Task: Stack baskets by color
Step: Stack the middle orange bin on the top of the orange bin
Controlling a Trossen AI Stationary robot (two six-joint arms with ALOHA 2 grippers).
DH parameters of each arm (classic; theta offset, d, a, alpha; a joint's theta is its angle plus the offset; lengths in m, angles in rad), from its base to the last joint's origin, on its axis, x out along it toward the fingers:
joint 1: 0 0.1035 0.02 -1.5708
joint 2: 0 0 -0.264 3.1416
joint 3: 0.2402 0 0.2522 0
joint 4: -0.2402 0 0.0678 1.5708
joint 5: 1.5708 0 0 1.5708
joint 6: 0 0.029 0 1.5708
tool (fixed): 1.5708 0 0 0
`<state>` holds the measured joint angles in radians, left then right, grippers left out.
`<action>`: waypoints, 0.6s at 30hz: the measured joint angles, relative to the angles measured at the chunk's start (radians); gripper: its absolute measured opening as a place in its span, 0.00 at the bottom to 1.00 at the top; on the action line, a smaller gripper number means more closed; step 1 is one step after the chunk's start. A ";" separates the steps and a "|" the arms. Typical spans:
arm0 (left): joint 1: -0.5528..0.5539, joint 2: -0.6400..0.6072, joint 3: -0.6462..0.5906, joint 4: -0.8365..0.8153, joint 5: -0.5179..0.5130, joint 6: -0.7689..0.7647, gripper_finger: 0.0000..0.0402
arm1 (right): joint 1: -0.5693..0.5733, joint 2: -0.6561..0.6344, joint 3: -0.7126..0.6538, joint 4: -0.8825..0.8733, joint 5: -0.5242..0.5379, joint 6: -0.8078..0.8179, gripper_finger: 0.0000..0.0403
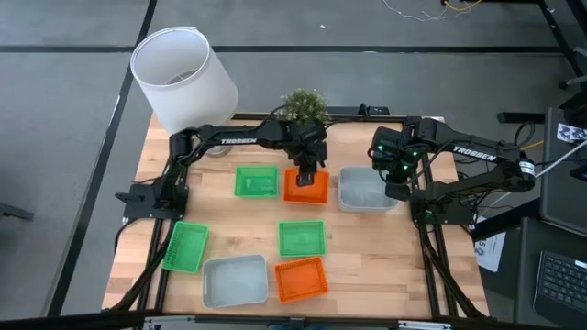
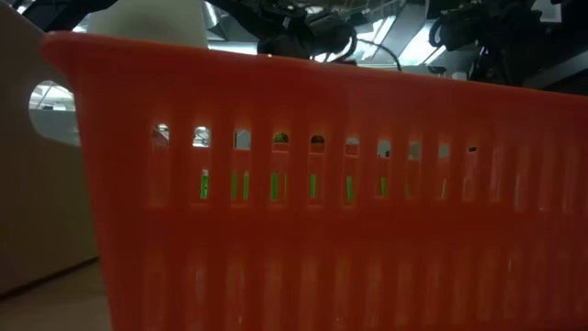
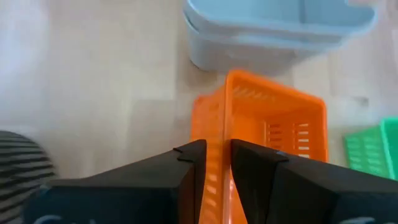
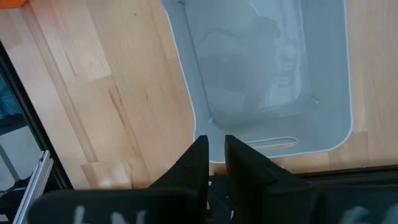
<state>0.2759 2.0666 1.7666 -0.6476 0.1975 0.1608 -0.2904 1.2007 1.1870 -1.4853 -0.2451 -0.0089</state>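
Nearest the lower edge of the high view lie a pale grey basket (image 1: pixel 236 280) and, just to its right, an orange basket (image 1: pixel 301 279). This orange basket fills the low view (image 2: pixel 322 202). A green basket (image 1: pixel 186 247) sits tilted at lower left. A second green basket (image 1: pixel 302 238) sits at centre, just above the orange one.

In the middle band, a third green basket (image 1: pixel 256 181) sits left of centre. Just beside it on the right is an orange stack (image 1: pixel 306 186). The left gripper (image 1: pixel 306 174) is positioned over this stack. In the left wrist view its fingers (image 3: pixel 189 165) straddle the near wall of the orange stack (image 3: pixel 273 118), slightly apart; whether they clamp the wall cannot be determined.

A grey stack (image 1: pixel 365 191) sits right of the orange stack. The right gripper (image 1: pixel 396 186) is positioned at its right rim. In the right wrist view the fingers (image 4: pixel 196 163) stand narrowly apart at the rim; contact cannot be determined.

At upper left stands a white lampshade (image 1: pixel 182 78). A potted plant (image 1: pixel 303 104) stands at upper centre.
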 joint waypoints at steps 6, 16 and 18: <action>-0.001 0.000 0.086 -0.090 -0.107 0.005 0.16 | 0.000 0.000 0.000 0.000 0.000 0.000 0.13; -0.122 0.019 0.073 -0.120 -0.698 0.057 0.12 | 0.000 0.000 0.000 0.010 0.000 -0.049 0.13; -0.152 0.017 0.063 -0.101 -0.749 0.054 0.11 | 0.000 0.000 0.000 0.017 0.000 -0.057 0.13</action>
<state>0.1240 2.0839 1.8292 -0.7486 -0.5513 0.2149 -0.2901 1.2007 1.1870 -1.4678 -0.2451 -0.0658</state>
